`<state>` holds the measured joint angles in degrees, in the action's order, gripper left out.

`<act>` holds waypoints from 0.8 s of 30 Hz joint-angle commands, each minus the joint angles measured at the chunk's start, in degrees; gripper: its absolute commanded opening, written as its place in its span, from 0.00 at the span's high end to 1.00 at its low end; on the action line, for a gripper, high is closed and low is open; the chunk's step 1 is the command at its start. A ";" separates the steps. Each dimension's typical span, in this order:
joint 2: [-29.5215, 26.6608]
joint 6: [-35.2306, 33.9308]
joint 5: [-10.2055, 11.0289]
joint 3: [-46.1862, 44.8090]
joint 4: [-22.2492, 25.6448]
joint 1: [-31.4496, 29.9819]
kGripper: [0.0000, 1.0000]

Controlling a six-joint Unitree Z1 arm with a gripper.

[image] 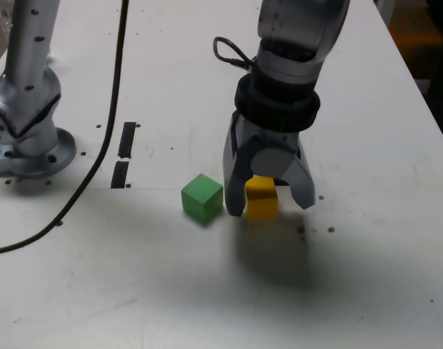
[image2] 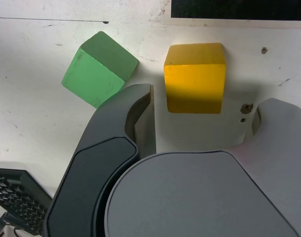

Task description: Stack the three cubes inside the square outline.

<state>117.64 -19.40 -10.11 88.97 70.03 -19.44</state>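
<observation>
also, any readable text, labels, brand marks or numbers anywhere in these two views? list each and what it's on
None readable in either view.
Matte green cube: plain faces, no marking.
Matte yellow cube: plain faces, no marking.
Grey arm gripper: no logo or label showing.
Black keyboard-like object at the wrist view's corner: keys visible, legends too small and blurred to read.
White table: only black tape strips, no writing.

**Two cameras, one patch of surface**

The exterior view looks down at a slant from above the white surface (image: pixel 381 276), far enough back to take in the arm's base (image: pixel 28 138). The wrist view sits just behind the jaws, facing along them, very near the surface. Both views share the green cube (image: pixel 202 197) (image2: pixel 98 68) and the yellow cube (image: pixel 262 198) (image2: pixel 194 76).
</observation>
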 commanded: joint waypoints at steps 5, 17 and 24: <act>1.18 0.50 -0.64 0.15 -0.40 -0.08 0.24; 2.93 2.00 -1.31 -0.27 -1.97 0.31 0.24; 2.95 2.48 -1.35 -1.49 -2.03 1.04 0.27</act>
<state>120.48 -16.94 -11.34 87.72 68.05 -18.64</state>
